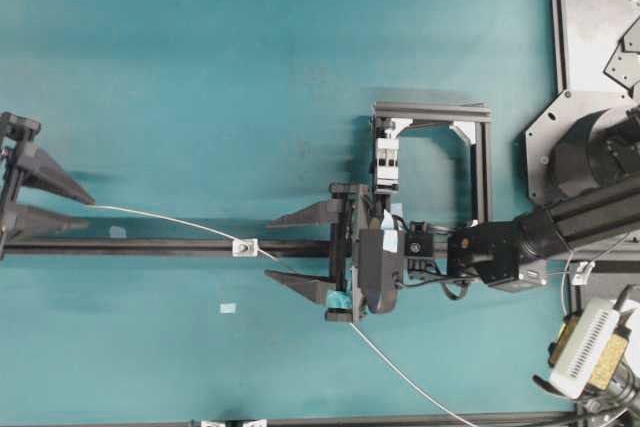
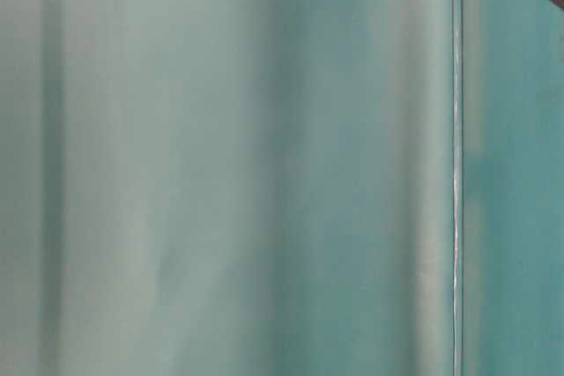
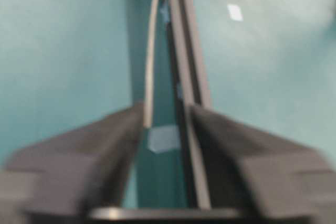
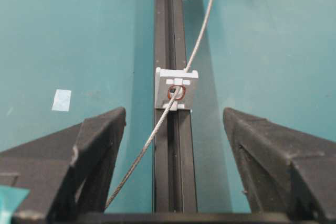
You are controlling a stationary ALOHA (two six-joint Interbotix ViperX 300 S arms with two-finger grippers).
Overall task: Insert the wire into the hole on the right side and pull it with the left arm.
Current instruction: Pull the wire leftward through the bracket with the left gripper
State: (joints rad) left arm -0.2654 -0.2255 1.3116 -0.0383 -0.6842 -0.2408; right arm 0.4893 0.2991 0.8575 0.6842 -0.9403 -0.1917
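The wire (image 1: 170, 217) already runs through the hole (image 4: 176, 92) in the small silver-white bracket (image 1: 245, 246) that sits on the black rail (image 1: 150, 246). In the overhead view it leaves the bracket toward 10 o'clock, arcing to the left gripper (image 1: 88, 215), and toward 4 o'clock it passes under the right gripper (image 1: 272, 252) and on to the table's near edge.

The right gripper stands wide, its two fingers either side of the rail and touching nothing; its wrist view shows the wire crossing loose between them. The left gripper is narrow: in its wrist view the wire's end (image 3: 148, 66) meets the inner face of one finger (image 3: 105, 140), but the blur leaves me unable to tell whether it is truly pinched.

By its look the wire is light, thin and springy, holding a soft curve instead of lying limp, and its smooth strand is likely slippery. A hold close to the free end, squarely between the fingertips, seems best; a straight pull along the rail toward 9 o'clock should keep it from snagging or kinking at the bracket
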